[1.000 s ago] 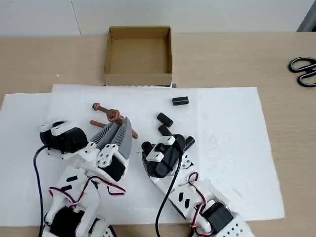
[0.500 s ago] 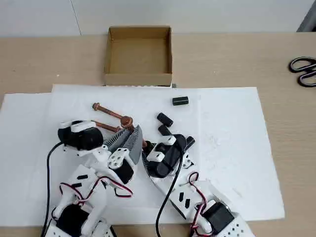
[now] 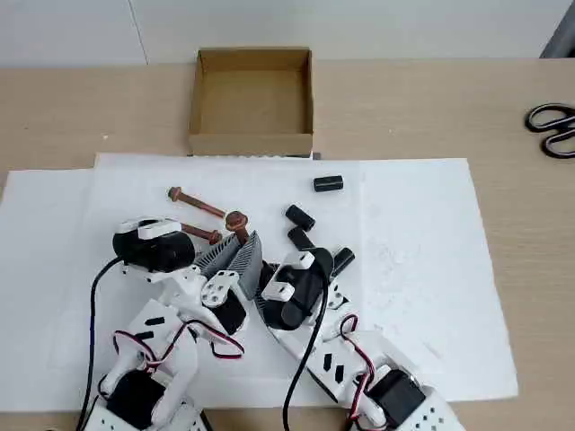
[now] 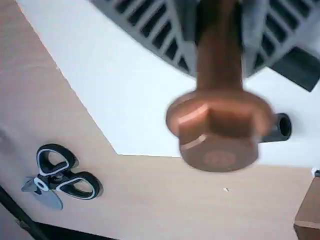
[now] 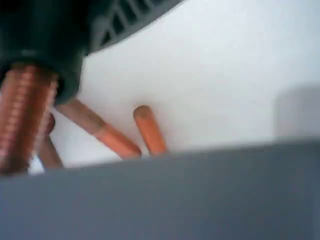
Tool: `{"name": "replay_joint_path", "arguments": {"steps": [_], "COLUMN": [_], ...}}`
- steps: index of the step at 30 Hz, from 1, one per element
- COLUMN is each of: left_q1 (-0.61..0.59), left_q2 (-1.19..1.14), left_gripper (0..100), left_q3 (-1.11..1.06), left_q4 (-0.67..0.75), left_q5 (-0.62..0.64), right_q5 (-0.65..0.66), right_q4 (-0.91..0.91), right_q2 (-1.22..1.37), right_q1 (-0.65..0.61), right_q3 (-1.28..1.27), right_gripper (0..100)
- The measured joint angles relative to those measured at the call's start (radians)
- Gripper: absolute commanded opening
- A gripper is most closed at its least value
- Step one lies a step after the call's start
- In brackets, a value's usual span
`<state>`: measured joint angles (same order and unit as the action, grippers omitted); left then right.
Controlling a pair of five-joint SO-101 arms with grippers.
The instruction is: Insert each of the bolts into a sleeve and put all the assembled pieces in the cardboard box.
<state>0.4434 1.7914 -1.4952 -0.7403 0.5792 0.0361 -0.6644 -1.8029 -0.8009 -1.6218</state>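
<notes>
Moved since a second ago: left arm [image 3: 153, 250], swung across the sheet [image 3: 413, 269] toward right arm [image 3: 296, 287], bolt [image 3: 236, 220] carried along. Left jaws clamped on that bolt's shank, with the flanged head clear of the tips on the box [image 3: 252, 142] side. Right jaws clamped on a black sleeve [image 5: 40, 45], held off the sheet. Bolt's threaded end right at the sleeve's mouth; how far in, cannot tell. Both arms close together over the sheet's near half.

Two loose bolts [image 3: 198, 205] lying on the sheet just beside the left arm, between it and the box. Loose sleeves [image 3: 299, 217] lying on the sheet beyond the right arm: one apart and nearer the box, two close together, another right against the arm.

Box standing open on the bench [image 3: 404, 108], just past the sheet's far edge. Scissors [image 3: 550, 126] on the bench too, well apart on the right arm's side.
</notes>
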Motion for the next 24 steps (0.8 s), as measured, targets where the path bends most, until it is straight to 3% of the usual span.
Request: {"name": "replay_joint_path", "arguments": {"steps": [10, 24], "left_q1": [0.078, 0.087], "left_q2": [0.0, 0.012], "left_gripper": [1, 1], "left_q3": [0.012, 0.034], "left_q4": [-0.127, -0.227], "left_q5": [-0.064, -0.08], "right_q5": [-0.003, 0.063], "right_q4": [0.0, -0.002], "right_q2": [0.002, 0.005], "right_q1": [0.006, 0.011], "right_q3": [0.006, 0.031], "right_gripper": [0.2, 0.2]}}
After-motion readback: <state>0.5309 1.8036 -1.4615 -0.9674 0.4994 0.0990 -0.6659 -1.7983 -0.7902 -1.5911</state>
